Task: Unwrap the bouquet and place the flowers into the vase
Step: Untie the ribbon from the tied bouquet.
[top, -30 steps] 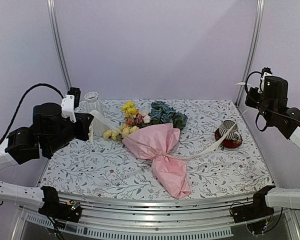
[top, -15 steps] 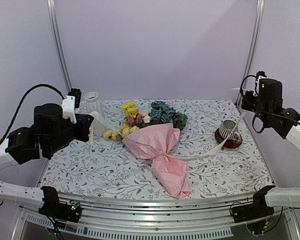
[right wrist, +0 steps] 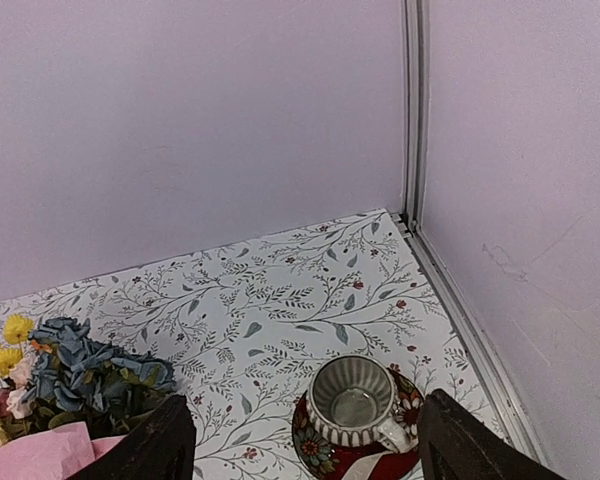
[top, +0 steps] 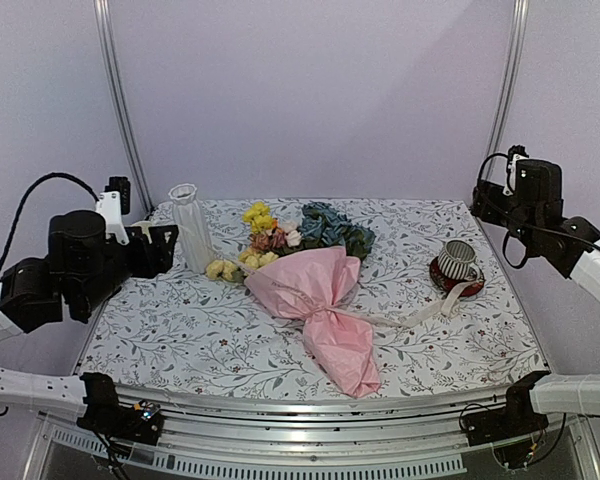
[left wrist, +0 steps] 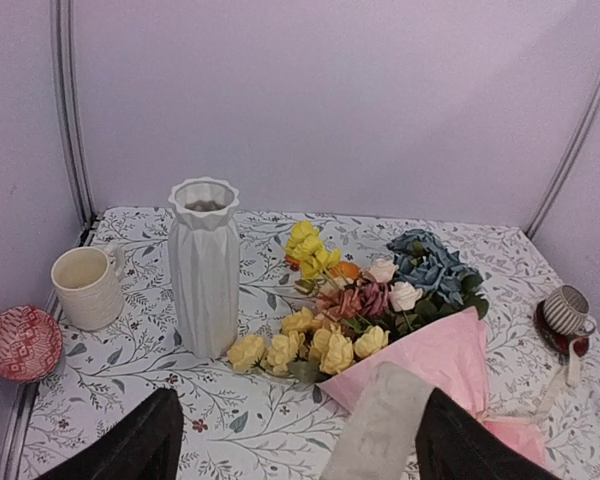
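Lying across the middle of the bench (top: 180, 330), the bouquet (top: 315, 300) is wrapped in its crinkled pink paper (top: 335, 340). The narrow end of the paper points to the near right and the open end to the far left. The flowers (top: 280, 235) spill out of that open end: yellow, cream and pink roses, with blue-teal clusters on the far right side. The white ribbed vase (top: 192, 232) stands upright just left of the flower heads, near the far left corner, apart from the paper.

A pale ribbon (top: 410, 315) runs along the bench from the pinched waist of the paper to the right. It ends at a ribbed cup (top: 458, 260) on a red saucer (top: 458, 287).

The left claw (top: 168, 250) hangs above the left edge of the bench, just left of the vase. Its fingers (left wrist: 140, 445) are spread wide. A blurred strip of ribbon shows between them in the left wrist view, gripped by neither.

The right claw (top: 483, 197) is raised over the far right corner, above the cup. Its fingers (right wrist: 160, 445) are also wide apart, with nothing held.

A cream mug (left wrist: 85, 287) and a red patterned bowl (left wrist: 20, 343) sit at the far left edge.
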